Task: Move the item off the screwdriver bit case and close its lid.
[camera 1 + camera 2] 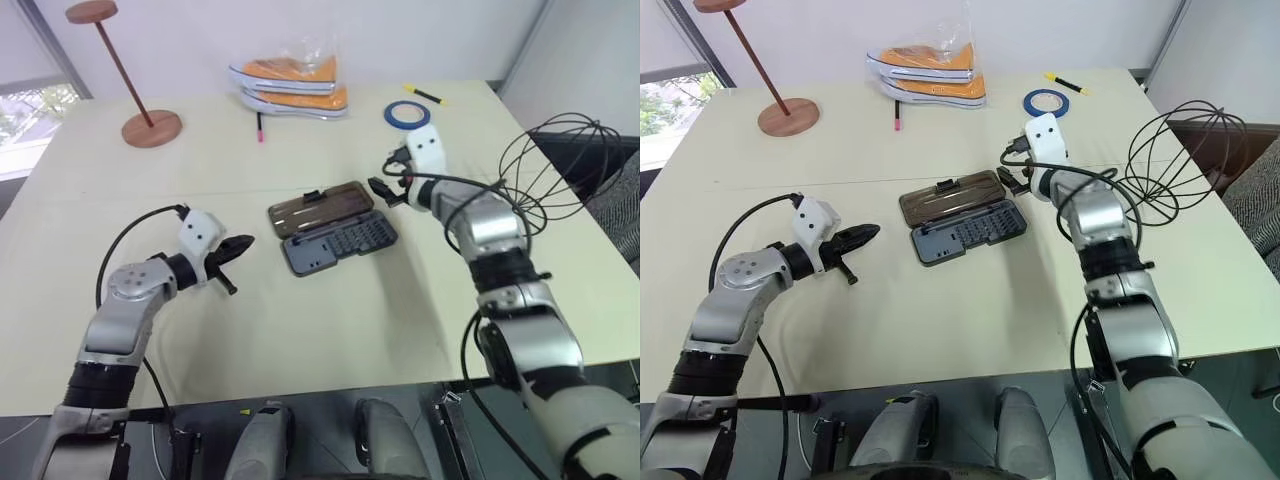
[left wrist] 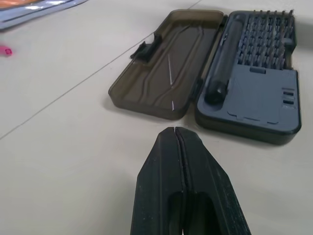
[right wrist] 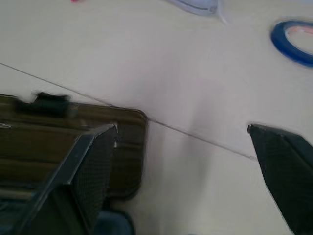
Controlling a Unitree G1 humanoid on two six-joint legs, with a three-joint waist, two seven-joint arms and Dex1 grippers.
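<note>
The screwdriver bit case (image 1: pixel 340 245) lies open in the middle of the table, its dark grey half showing rows of bits. Its smoky brown lid (image 1: pixel 318 210) is folded flat on the far side, and nothing rests on either half. The item (image 1: pixel 1180 160), a globe of thin black wire hoops, sits at the table's right edge, behind my right arm. My right gripper (image 1: pixel 385 189) hovers open just right of the lid's end, one finger (image 3: pixel 93 161) over the lid's corner. My left gripper (image 1: pixel 243 245) is shut and empty, pointing at the case from the left.
At the back of the table are a wooden stand (image 1: pixel 150 128), a clear bag of orange-and-white shoes (image 1: pixel 292 85), a pink pen (image 1: pixel 260 128), a blue tape roll (image 1: pixel 407 115) and a yellow-black marker (image 1: pixel 425 95). Bare tabletop (image 1: pixel 320 320) lies in front of the case.
</note>
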